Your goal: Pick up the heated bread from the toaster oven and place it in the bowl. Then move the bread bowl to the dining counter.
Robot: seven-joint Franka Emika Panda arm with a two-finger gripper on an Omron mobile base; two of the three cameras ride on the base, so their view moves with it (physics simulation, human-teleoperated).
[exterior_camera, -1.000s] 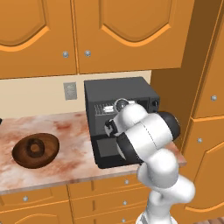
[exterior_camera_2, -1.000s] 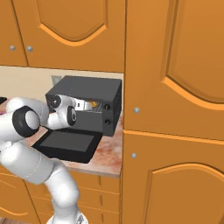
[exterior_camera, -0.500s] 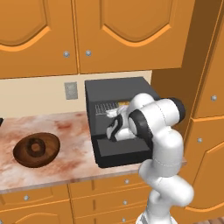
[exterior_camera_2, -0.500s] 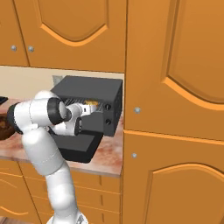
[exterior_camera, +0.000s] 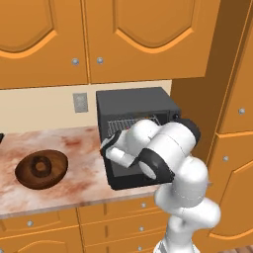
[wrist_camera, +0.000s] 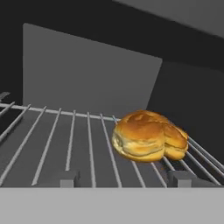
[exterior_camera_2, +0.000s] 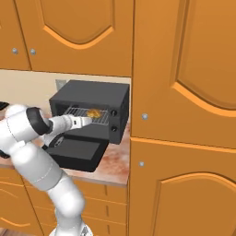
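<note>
Golden-orange bread (wrist_camera: pixel 148 135) on grey wire rack (wrist_camera: pixel 65 135); dark grey toaster oven (exterior_camera_2: pixel 92 94); brown bowl (exterior_camera: pixel 41 168)

Arm extended forward, elbow bent.
Gripper (wrist_camera: pixel 120 178) held level, its fingertips (wrist_camera: pixel 68 178) standing apart with nothing between them.

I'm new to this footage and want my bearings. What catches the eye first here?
The golden bread on the wire rack inside the open oven, with the end effector just before it. Left of the oven, a dark wooden bowl sits on the marbled counter under orange cabinets.
</note>
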